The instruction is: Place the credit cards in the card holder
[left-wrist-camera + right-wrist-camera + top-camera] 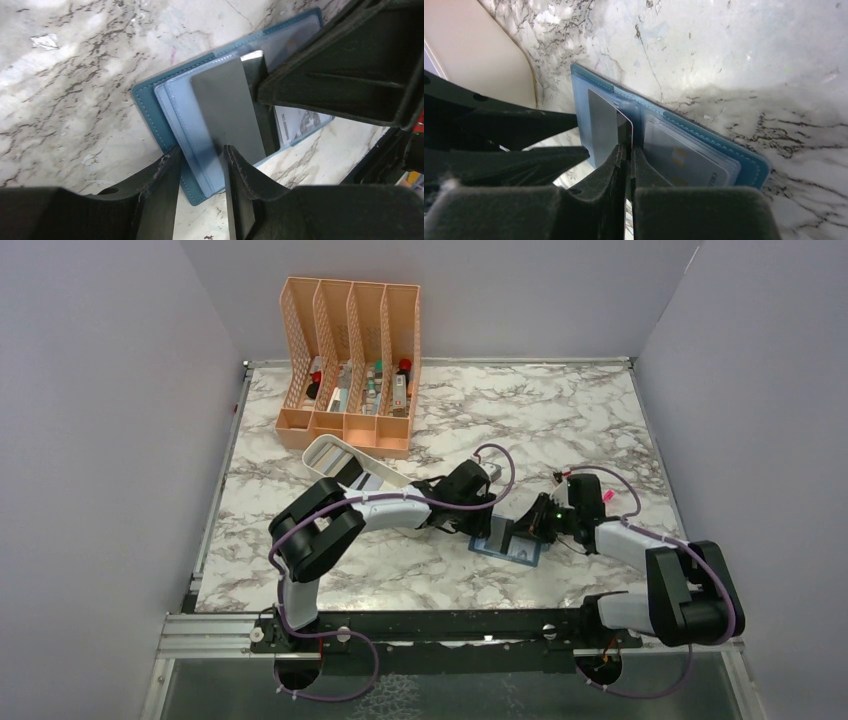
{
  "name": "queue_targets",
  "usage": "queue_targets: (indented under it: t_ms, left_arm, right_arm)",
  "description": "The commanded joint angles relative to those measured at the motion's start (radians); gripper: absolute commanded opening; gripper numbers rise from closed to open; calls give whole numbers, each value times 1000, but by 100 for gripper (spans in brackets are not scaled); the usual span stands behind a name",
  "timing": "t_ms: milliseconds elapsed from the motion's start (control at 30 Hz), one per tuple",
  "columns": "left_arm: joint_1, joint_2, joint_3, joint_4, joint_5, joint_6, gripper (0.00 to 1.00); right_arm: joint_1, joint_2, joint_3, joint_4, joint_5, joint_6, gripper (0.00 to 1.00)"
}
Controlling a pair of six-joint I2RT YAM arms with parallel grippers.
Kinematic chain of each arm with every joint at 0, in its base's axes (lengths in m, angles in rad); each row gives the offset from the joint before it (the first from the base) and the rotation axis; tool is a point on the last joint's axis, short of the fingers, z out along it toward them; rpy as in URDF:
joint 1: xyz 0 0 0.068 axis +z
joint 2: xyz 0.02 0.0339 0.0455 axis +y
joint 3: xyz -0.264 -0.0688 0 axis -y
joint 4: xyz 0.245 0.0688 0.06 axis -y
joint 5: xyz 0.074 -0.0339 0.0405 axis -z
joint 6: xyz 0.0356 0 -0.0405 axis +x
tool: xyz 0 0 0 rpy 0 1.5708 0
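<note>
Starting from the marble table (560,420), you find the card holder (500,545) lying open at lower centre, between both arms. Your left gripper (201,150) straddles its edge, half spread. Your right gripper (629,155) pinches the grey credit card (603,132), long axis running along the pocket's slot.

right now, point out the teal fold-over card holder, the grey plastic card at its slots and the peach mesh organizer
teal fold-over card holder (148,107), left wrist view, stitched outer edge
grey plastic card (227,110), left wrist view, middle of its face
peach mesh organizer (400,320), top external view, right mesh wall
</note>
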Motion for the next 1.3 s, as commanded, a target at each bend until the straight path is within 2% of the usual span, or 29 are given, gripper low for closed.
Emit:
queue_targets:
  t_ms: [0, 133, 333, 467, 667, 867, 1267]
  left_arm:
    - [-22, 11, -23, 68, 85, -52, 39]
    - [-33, -1, -34, 94, 89, -83, 39]
    - [-33, -20, -56, 115, 68, -100, 38]
    - [-33, -37, -58, 110, 49, -94, 39]
    - [-32, -47, -57, 126, 46, -85, 39]
    - [-32, -19, -42, 123, 62, -80, 39]
    - [-32, -39, -38, 110, 29, -65, 39]
  right_arm:
    - [-1, 47, 42, 0, -2, -5, 11]
    - [-1, 24, 75, -76, 42, -36, 21]
    - [-1, -44, 137, -255, 163, -97, 29]
    - [-1, -74, 143, -284, 174, -110, 33]
    - [0, -59, 120, -217, 52, -105, 34]
    - [3, -21, 73, -133, 3, -75, 34]
    - [23, 11, 20, -11, -93, 2, 25]
